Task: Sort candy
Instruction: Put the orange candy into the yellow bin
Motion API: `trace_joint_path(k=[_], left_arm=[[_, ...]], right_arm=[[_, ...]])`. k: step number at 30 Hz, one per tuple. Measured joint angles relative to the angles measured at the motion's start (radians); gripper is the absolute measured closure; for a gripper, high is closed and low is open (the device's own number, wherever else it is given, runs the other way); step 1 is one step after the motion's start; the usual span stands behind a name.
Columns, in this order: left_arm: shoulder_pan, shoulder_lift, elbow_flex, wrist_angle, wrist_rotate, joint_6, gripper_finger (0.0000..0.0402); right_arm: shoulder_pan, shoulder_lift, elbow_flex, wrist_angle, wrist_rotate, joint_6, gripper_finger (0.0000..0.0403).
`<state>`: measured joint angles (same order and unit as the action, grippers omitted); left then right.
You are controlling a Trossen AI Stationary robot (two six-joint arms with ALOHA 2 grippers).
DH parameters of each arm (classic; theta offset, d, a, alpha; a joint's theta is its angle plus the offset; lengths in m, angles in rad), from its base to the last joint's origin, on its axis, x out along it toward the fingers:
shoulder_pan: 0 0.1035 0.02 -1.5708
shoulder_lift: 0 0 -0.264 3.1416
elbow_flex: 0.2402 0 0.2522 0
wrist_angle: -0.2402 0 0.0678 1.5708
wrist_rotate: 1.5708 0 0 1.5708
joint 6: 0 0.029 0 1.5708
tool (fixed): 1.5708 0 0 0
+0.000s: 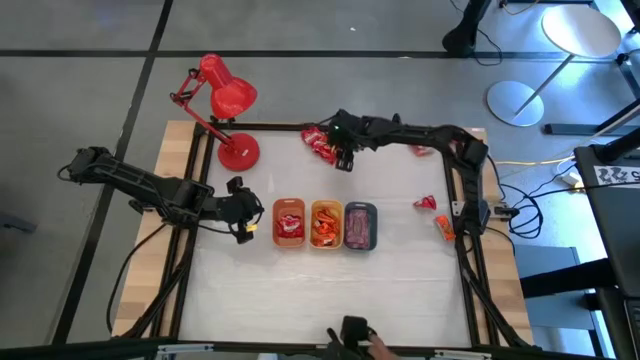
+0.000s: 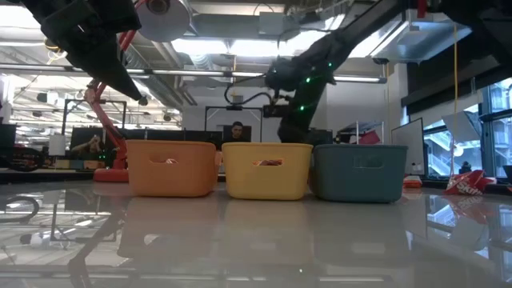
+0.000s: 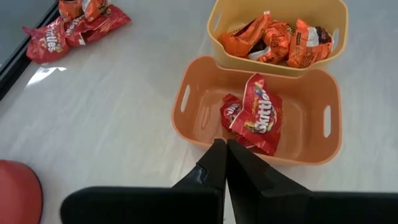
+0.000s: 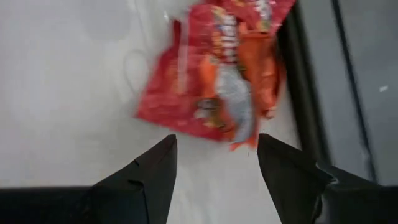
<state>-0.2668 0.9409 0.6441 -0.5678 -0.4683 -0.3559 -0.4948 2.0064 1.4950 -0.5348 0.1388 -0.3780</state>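
Three small trays stand in a row mid-table: orange point(image 1: 289, 223), yellow point(image 1: 326, 224) and grey point(image 1: 360, 226). Red packets point(image 3: 255, 115) lie in the orange tray, orange packets point(image 3: 280, 37) in the yellow one. A pile of red and orange candy packets point(image 1: 320, 142) lies on the table at the far edge. My right gripper point(image 4: 214, 146) is open just over the table beside this pile point(image 4: 217, 68), touching nothing. My left gripper point(image 3: 225, 149) is shut and empty, raised above the table at the orange tray's left end point(image 1: 243, 212).
A red desk lamp point(image 1: 225, 100) stands at the far left corner. Loose candy packets lie near the right edge point(image 1: 425, 203) point(image 1: 443, 227) and at the far right point(image 1: 421, 151). People sit in the room beyond the table point(image 2: 237, 132).
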Motion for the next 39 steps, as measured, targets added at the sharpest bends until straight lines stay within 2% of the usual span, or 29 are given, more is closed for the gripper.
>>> trace_joint_path(k=[6,18,21,29,31,35,39], left_arm=[[0.000,0.000,0.000,-0.001,0.000,-0.003,0.0398],[0.000,0.000,0.000,-0.005,0.000,-0.023,0.0398],[0.000,0.000,0.000,-0.006,0.000,-0.034,0.0398],[0.000,0.000,0.000,-0.010,0.000,-0.038,0.0398],[0.000,0.000,0.000,-0.019,0.000,-0.039,0.0398],[0.000,0.000,0.000,-0.022,0.000,-0.038,0.0398],[0.000,0.000,0.000,-0.023,0.000,-0.038,0.0398]], right_arm=[[-0.027,0.058,0.031,0.045,-0.018,-0.119,0.0182],[-0.057,0.146,0.083,0.061,-0.106,-0.145,0.0188],[-0.056,0.156,0.083,0.055,-0.081,-0.135,0.0223],[-0.048,0.119,0.083,0.040,-0.065,-0.074,0.0385],[-0.040,0.098,0.083,0.016,-0.068,-0.055,0.0394],[-0.008,0.028,0.083,-0.041,-0.070,0.008,0.0383],[0.064,-0.061,0.083,-0.152,-0.084,0.089,0.0396]])
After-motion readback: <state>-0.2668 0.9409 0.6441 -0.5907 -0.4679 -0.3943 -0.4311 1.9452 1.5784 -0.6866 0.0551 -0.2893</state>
